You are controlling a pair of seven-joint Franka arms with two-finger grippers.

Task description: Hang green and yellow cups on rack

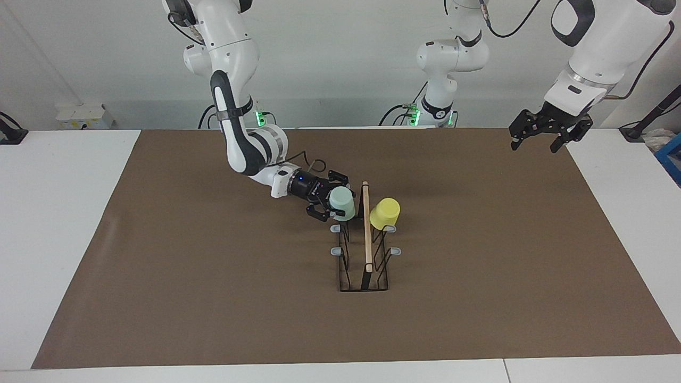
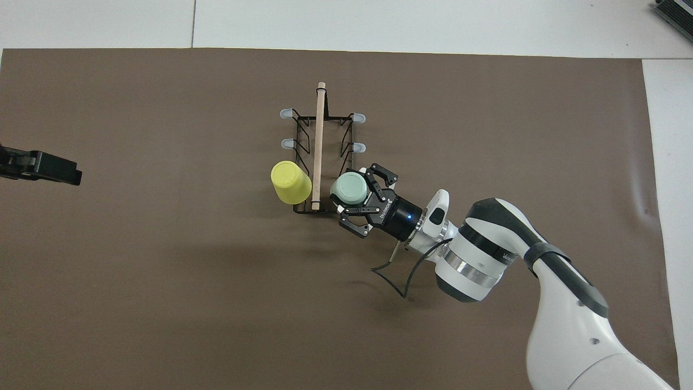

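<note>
The black wire rack (image 1: 367, 250) with its wooden rod (image 2: 319, 141) stands mid-mat. The yellow cup (image 1: 384, 214) hangs upside down and tilted on the rack's peg nearest the robots, on the left arm's side; it also shows in the overhead view (image 2: 291, 182). The mint green cup (image 1: 342, 204) sits tilted on the matching peg on the right arm's side (image 2: 349, 189). My right gripper (image 1: 335, 199) is low at the green cup, jaws closed on it (image 2: 361, 197). My left gripper (image 1: 550, 133) waits open in the air over the mat's edge (image 2: 40, 167).
A brown mat (image 1: 213, 276) covers the white table. The rack's other grey-tipped pegs (image 2: 285, 114) (image 2: 357, 147), farther from the robots, are bare. A black cable (image 2: 390, 271) loops from the right wrist just above the mat.
</note>
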